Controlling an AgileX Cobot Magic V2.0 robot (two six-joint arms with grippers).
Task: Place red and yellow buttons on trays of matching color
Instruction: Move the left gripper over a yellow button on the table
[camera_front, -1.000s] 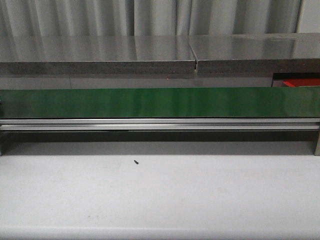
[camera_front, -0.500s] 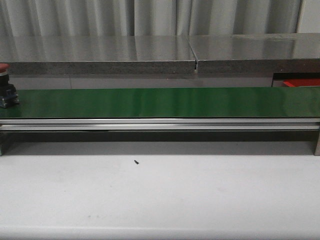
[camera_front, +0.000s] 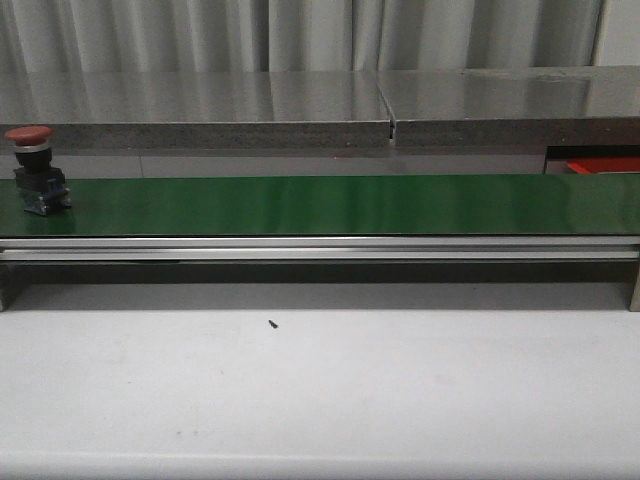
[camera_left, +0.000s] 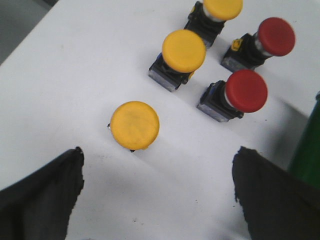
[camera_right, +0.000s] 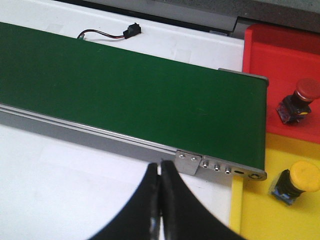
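Note:
A red button (camera_front: 35, 168) stands upright at the far left end of the green conveyor belt (camera_front: 320, 205). My left gripper (camera_left: 157, 195) is open over a white surface, with nothing between its fingers. Beyond it stand three yellow buttons (camera_left: 134, 125) (camera_left: 183, 51) (camera_left: 222, 7) and two red buttons (camera_left: 245, 90) (camera_left: 275, 36). My right gripper (camera_right: 160, 172) is shut and empty, just short of the belt's right end (camera_right: 150, 95). Beyond that end, a red tray (camera_right: 282, 60) holds a red button (camera_right: 300, 99) and a yellow tray (camera_right: 270, 215) holds a yellow button (camera_right: 299, 182).
A grey stone-topped counter (camera_front: 200, 125) runs behind the belt. White tabletop (camera_front: 320, 390) with a small dark speck (camera_front: 272, 323) lies in front of it. A black connector on a thin wire (camera_right: 131, 30) lies behind the belt. Part of the red tray (camera_front: 600, 164) shows at the far right.
A red button has come into view at the left end of the belt and moved rightward along it. Nothing else in the front view has moved.

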